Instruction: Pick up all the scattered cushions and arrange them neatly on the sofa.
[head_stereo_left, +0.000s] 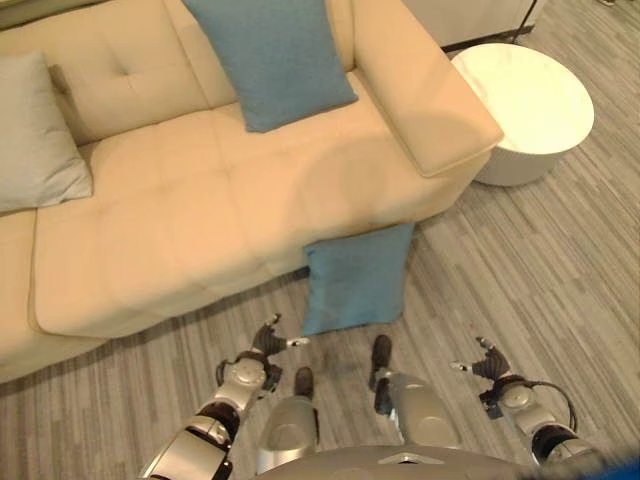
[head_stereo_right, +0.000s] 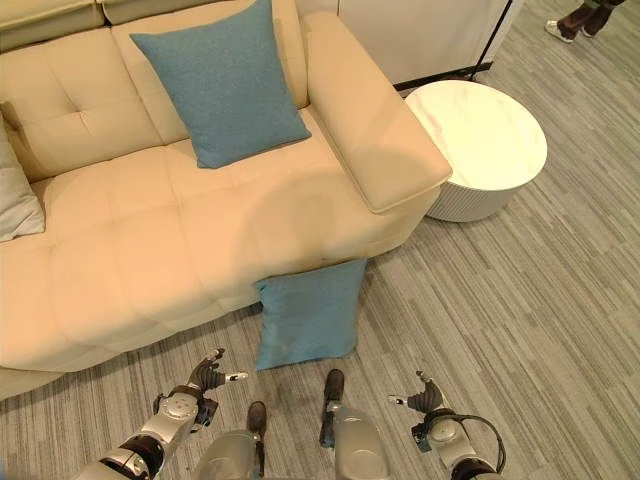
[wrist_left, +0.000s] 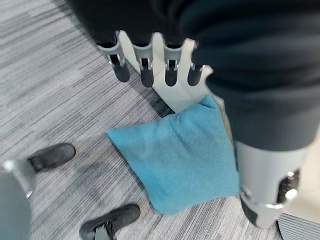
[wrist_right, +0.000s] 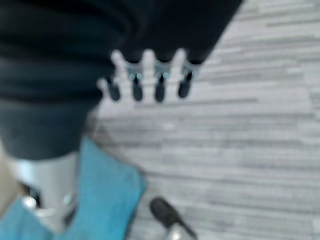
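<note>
1. A blue cushion on the floor (head_stereo_right: 307, 313) leans against the front face of the cream sofa (head_stereo_right: 150, 260), below the front edge of the seat near the sofa's right armrest, and is the one cushion not yet on the seat.
2. A second blue cushion on the sofa (head_stereo_right: 222, 83) stands propped against the backrest at the right end of the seat, next to the armrest. A grey cushion (head_stereo_left: 35, 135) leans at the back of the seat towards the sofa's left side.
3. The left hand (head_stereo_right: 205, 378) hangs low over the striped floor (head_stereo_right: 520, 300), near the lower left corner of the floor cushion but apart from it; its fingers are straight and spread, holding nothing.
4. The right hand (head_stereo_right: 428, 397) sits further off, well to the right of that cushion, fingers likewise extended and empty. Its wrist view is soft, so the thumb's exact pose is hard to read.
5. A round white side table (head_stereo_right: 480, 140) stands just beyond the sofa's right armrest, and a person's shoe (head_stereo_right: 570, 22) shows at the far edge of the floor.
6. Likely risks: a one-sided grab by the nearer left hand could let the soft cushion fold and slip; the right hand has farther to travel, so uneven timing may tip the cushion flat. Lifting it carelessly onto the seat could also knock the propped blue cushion over.
</note>
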